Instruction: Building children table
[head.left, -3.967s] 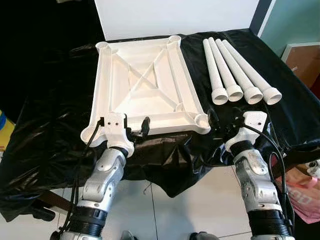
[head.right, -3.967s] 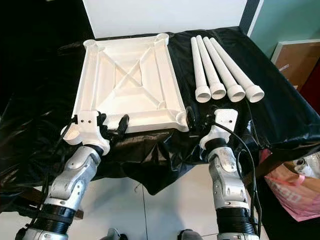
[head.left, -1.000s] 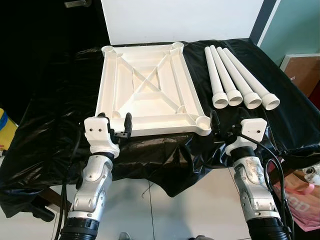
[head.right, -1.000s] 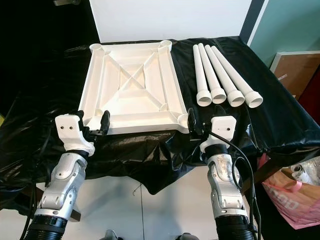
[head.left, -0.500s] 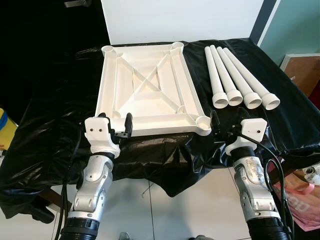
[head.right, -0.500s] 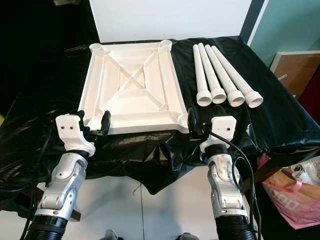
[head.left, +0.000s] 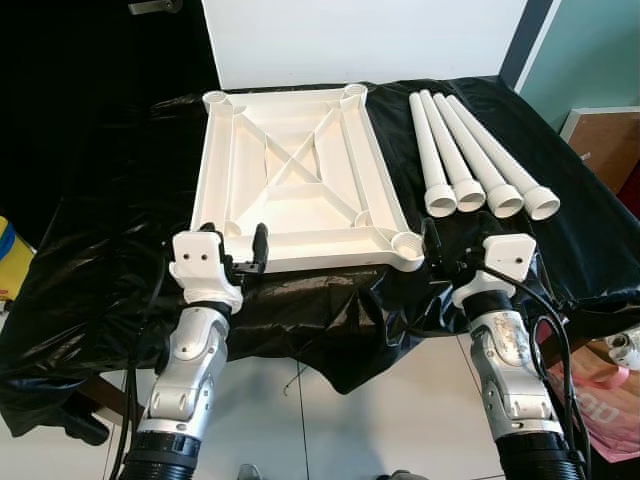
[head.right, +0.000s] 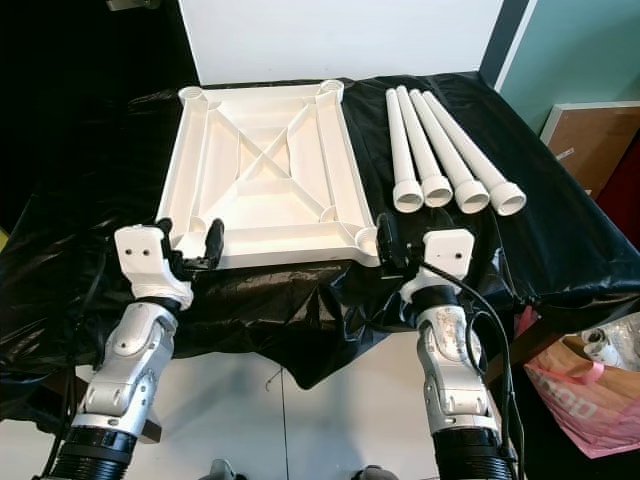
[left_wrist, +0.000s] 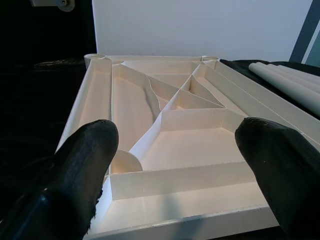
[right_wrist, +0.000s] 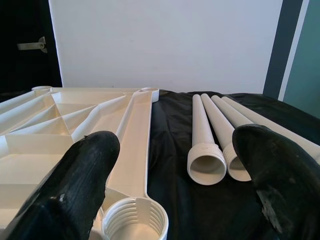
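Tabletop (head.left: 290, 170) first: the white plastic piece lies upside down on the black sheet (head.left: 110, 250), ribs and crossed braces facing up, a round threaded socket at each corner. We see our left gripper (head.left: 243, 252) at its near edge toward the left corner, fingers spread apart with nothing between them; the wrist view looks straight across the ribbed underside. Our right gripper (head.left: 447, 245) sits just right of the near right socket (head.left: 408, 246), fingers likewise spread and holding nothing, with that socket low between them in its wrist view.

Four white legs (head.left: 478, 160) lie side by side to the right of the tabletop, their wide threaded ends pointing toward us, apart from the tabletop and a little beyond the right gripper.

A strip of bare sheet runs between the tabletop's right edge and the nearest leg. The sheet's near edge drapes down just under both wrists, over a white tiled floor (head.left: 330, 420). A white wall (head.left: 360, 40) stands at the far side.
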